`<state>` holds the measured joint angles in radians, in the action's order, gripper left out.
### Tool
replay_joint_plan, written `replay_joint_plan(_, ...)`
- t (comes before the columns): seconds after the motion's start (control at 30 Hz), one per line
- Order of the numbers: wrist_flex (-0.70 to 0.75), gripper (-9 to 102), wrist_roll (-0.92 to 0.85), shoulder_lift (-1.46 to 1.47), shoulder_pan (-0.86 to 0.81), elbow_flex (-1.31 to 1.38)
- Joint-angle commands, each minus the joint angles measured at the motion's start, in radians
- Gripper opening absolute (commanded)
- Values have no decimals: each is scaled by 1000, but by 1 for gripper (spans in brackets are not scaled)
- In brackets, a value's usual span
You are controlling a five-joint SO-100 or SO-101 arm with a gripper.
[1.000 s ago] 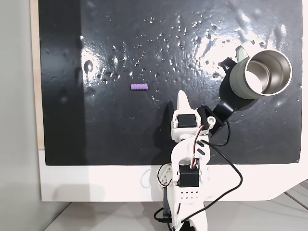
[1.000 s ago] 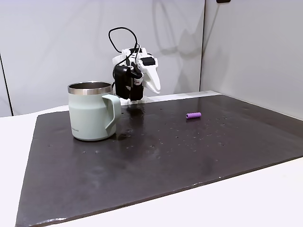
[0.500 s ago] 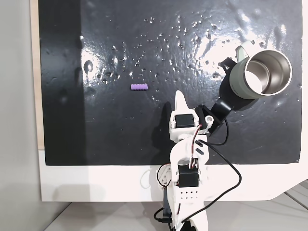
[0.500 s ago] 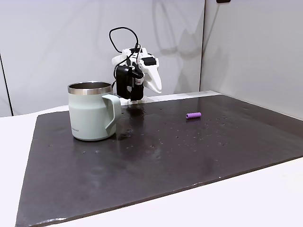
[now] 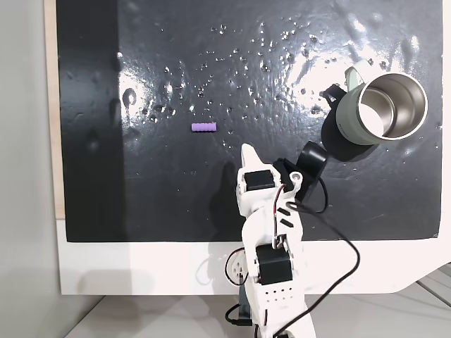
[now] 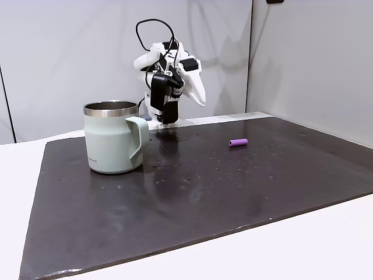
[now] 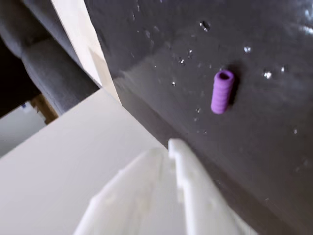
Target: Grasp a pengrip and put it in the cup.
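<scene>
The pengrip (image 5: 204, 127) is a small light-purple ribbed cylinder lying on the black mat, left of centre in a fixed view from above. It also shows on its side at the right in a fixed view (image 6: 238, 142) and in the wrist view (image 7: 222, 91). The cup (image 5: 384, 109), pale grey-green with a steel inside, stands upright at the mat's right; the side view puts the cup (image 6: 113, 137) at the left. My gripper (image 5: 246, 149) hangs above the mat, shut and holding nothing, short of the pengrip. Its white fingertips (image 7: 172, 145) meet at the bottom of the wrist view.
The wet-looking black mat (image 5: 141, 197) lies on a white board (image 5: 141, 267), and the arm's base stands at the board's near edge. Walls (image 6: 303, 58) rise behind and beside the table. A black cable (image 5: 338, 246) loops off the arm.
The arm has lifted and swung from the cup's side toward the pengrip. Pengrip and cup have not moved.
</scene>
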<state>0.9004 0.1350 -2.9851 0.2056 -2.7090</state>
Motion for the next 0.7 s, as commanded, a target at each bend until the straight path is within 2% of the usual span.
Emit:
replay_joint_plan(0.0,103,2,64,213,72,293)
replay_joint_plan(0.13,236,12,153,397,155,472)
replay_joint_plan(0.33,364,22,275,632,236,676)
replay_joint_plan(0.53,463,23,373,859,262,867)
replay_joint_plan(0.67,477,23,385,983,264,957)
